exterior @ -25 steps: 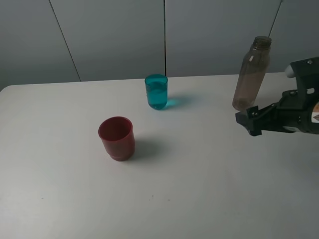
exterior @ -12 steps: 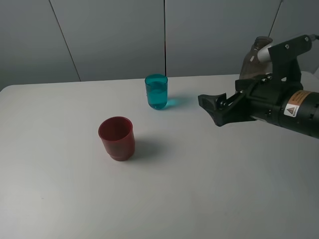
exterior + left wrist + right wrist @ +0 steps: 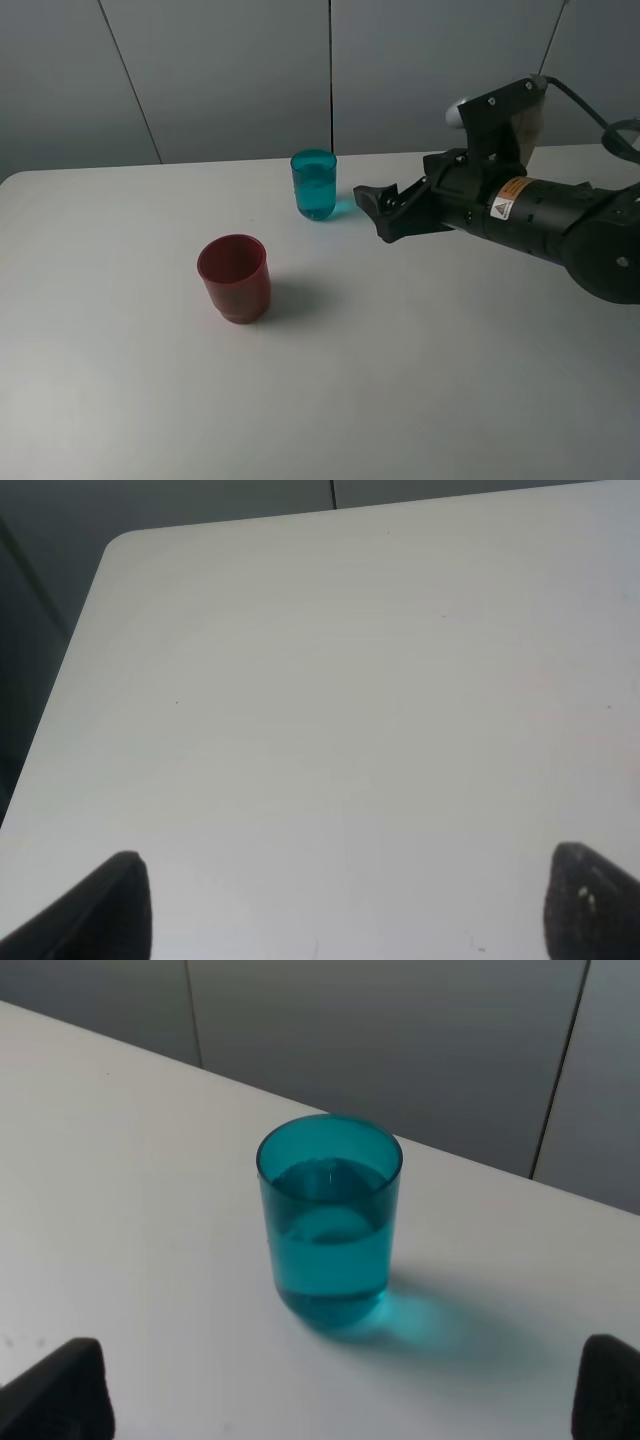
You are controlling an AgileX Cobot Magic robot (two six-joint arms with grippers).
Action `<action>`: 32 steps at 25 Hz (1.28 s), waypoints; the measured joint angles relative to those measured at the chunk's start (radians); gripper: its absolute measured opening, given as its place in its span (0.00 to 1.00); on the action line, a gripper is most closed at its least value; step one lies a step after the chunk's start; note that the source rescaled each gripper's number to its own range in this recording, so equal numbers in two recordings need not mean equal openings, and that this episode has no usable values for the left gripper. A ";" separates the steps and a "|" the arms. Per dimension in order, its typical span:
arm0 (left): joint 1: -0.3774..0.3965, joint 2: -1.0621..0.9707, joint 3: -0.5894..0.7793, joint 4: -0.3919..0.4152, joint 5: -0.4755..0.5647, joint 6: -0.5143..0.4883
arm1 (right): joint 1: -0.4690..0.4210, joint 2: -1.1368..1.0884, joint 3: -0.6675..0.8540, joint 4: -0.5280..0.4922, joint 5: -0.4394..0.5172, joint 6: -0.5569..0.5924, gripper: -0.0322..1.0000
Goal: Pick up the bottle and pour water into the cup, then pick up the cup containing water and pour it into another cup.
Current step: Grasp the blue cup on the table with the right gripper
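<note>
The teal-blue cup (image 3: 313, 184) stands at the back middle of the table, about half full of water. In the right wrist view the cup (image 3: 328, 1225) sits straight ahead between the fingertips, a short way off. My right gripper (image 3: 373, 212) is open and empty, just right of the cup and not touching it. The dark red cup (image 3: 234, 278) stands nearer the front left, apart from both. Only a sliver of the bottle (image 3: 529, 118) shows behind the right arm. My left gripper (image 3: 345, 910) is open over bare table.
The white table (image 3: 400, 380) has a rounded left corner (image 3: 125, 542). A grey panelled wall (image 3: 230, 70) runs behind it. The right arm's black body (image 3: 540, 215) stretches across the right side above the table.
My right gripper has swung left, away from the bottle and toward the teal-blue cup, staying open. The arm now covers most of the bottle. Both cups are where they were.
</note>
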 joint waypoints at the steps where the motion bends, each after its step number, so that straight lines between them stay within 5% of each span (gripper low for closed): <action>1: 0.000 0.000 0.000 0.000 0.000 0.000 | 0.000 0.028 -0.030 0.000 -0.002 -0.002 1.00; 16: 0.000 0.000 0.000 0.000 0.000 0.000 | 0.000 0.438 -0.359 -0.094 -0.014 -0.004 1.00; 32: 0.000 0.000 0.000 0.000 0.000 0.000 | 0.000 0.583 -0.506 -0.103 -0.017 0.004 1.00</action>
